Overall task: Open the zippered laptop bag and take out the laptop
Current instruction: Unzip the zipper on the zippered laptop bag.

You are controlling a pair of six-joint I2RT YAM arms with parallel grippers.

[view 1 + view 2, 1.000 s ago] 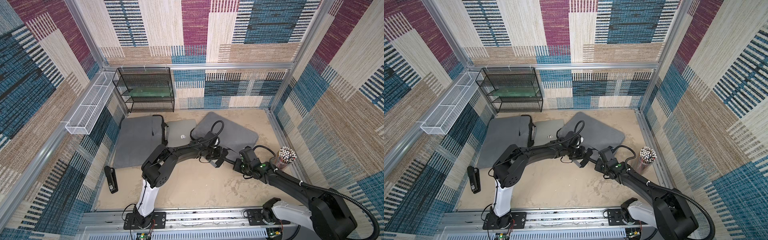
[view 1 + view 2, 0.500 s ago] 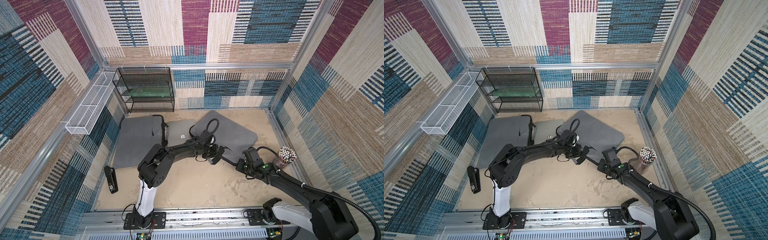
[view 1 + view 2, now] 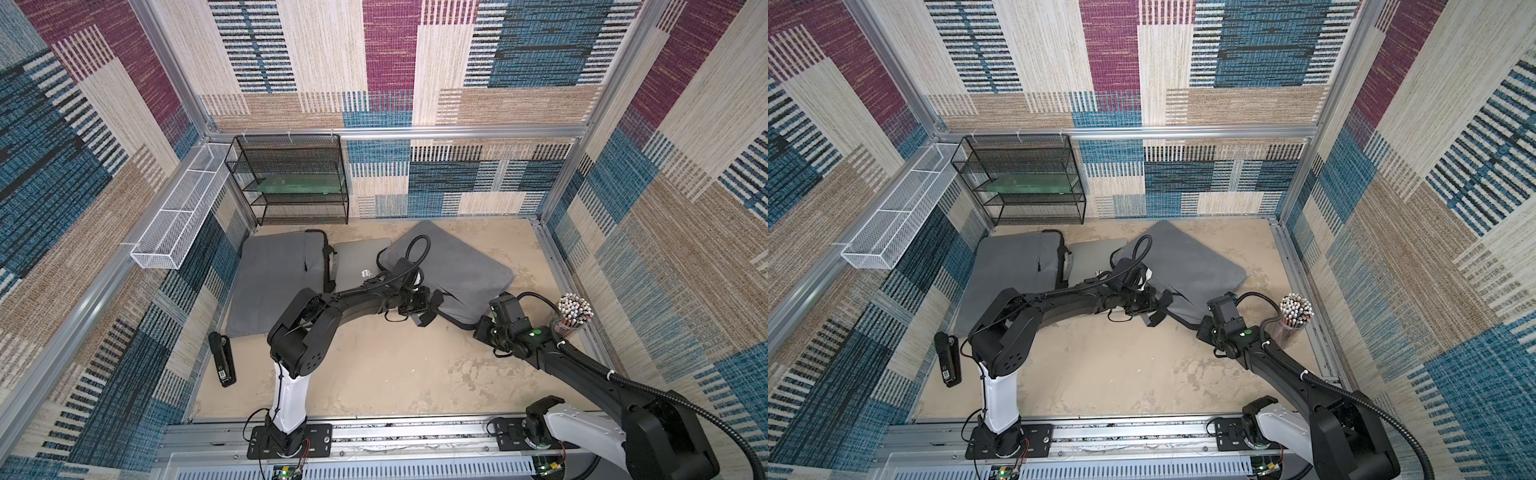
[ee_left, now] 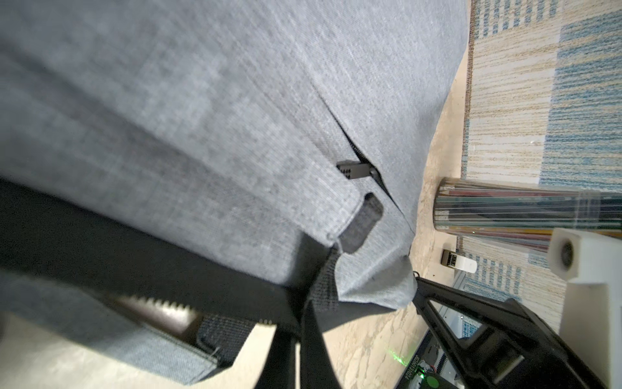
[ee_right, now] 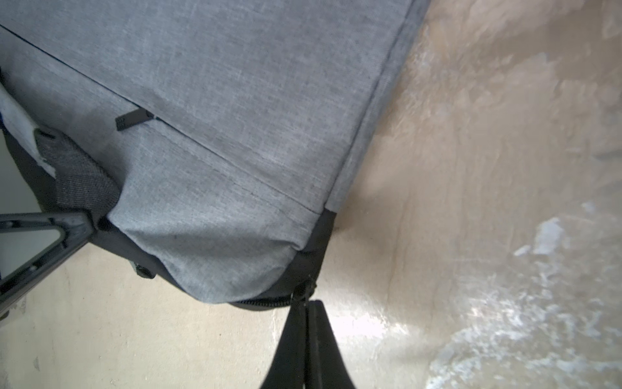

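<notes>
The right gripper [image 5: 306,304] has edged slightly toward the pencil cup [image 3: 571,316] since a second ago. The grey laptop bag [image 3: 457,266] lies right of centre. Its long axis runs diagonally from the laptop [image 3: 357,259] at back-left toward the cup. The left gripper [image 4: 298,326] is clamped on its black edging. The right gripper pinches the zipper pull [image 5: 299,296] at the nearest corner.

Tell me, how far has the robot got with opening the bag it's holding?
Only starting. Done: both grippers have hold of the grey bag. In hand: the right gripper pinches the zipper pull at a corner, and the left gripper grips the black strap. Left: slide the pull along, then lift a laptop out. A silver laptop lies beside the bag; whether it came from it, I cannot tell.
</notes>
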